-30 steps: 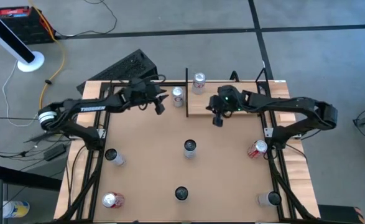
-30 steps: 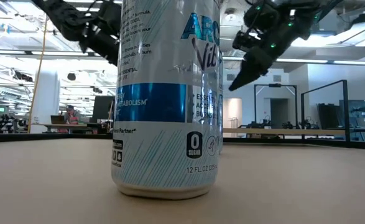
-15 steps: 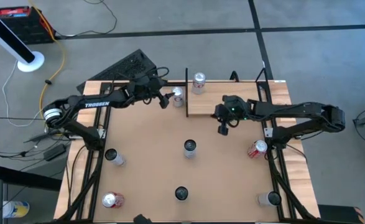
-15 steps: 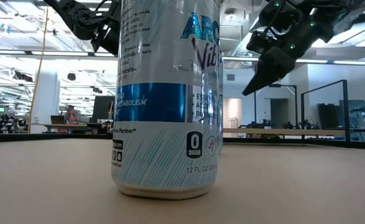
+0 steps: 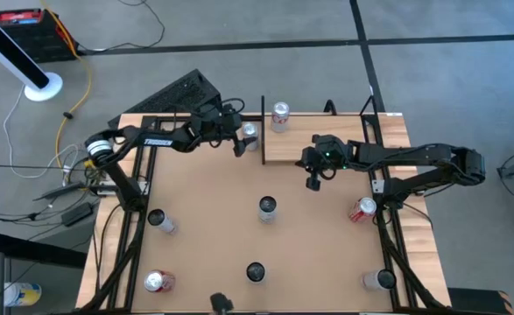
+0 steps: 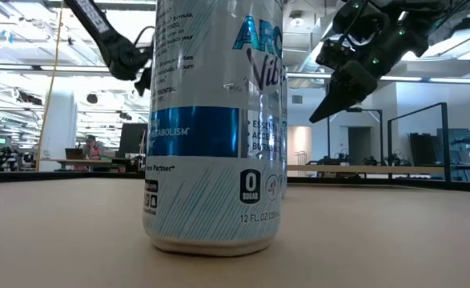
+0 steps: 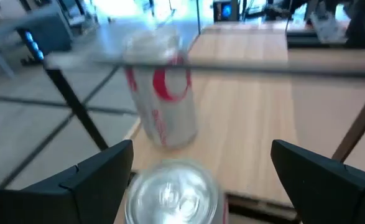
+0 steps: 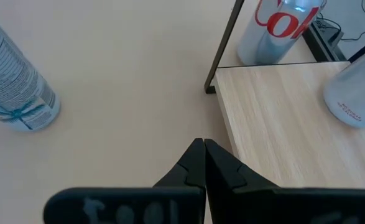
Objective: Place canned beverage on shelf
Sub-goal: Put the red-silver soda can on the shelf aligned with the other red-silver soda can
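— Silver can (image 7: 173,193) with red lettering is sitting between your left gripper's (image 7: 201,177) wide-spread fingers, beside the shelf (image 5: 313,140).
— And your right gripper (image 8: 204,163)?
— Pinching shut, empty, hovering at the shelf's front edge.

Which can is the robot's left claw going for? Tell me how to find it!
Find the shelf, the light-wood plank at the table's far edge. Just off its left end stands a silver-and-red can on the tabletop, with the open left gripper beside it. Its neighbour, another can, stands on the shelf.
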`<state>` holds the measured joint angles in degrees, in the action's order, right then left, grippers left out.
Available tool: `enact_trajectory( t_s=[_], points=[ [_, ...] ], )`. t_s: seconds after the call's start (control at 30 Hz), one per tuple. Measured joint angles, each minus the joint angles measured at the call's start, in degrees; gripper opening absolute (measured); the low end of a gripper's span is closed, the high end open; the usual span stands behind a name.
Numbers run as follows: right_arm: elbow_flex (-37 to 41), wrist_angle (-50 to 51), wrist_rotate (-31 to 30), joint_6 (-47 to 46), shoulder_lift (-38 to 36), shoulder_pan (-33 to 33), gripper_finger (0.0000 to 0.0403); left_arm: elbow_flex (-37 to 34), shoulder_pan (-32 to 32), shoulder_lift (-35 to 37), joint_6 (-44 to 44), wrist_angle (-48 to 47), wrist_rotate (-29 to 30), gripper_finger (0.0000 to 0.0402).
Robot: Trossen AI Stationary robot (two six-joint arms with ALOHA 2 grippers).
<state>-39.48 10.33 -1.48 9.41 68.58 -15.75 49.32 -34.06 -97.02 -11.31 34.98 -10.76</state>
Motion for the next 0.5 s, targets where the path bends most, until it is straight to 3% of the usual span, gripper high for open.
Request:
enact_trajectory(
  t_s=[0.5],
  points=[
    [0.0, -0.1, 0.0, 1.6, 0.0, -0.1, 0.0023, 0.0, -1.6, -3.5, 4.1, 0.2, 2.5, 0.0366]
  ],
)
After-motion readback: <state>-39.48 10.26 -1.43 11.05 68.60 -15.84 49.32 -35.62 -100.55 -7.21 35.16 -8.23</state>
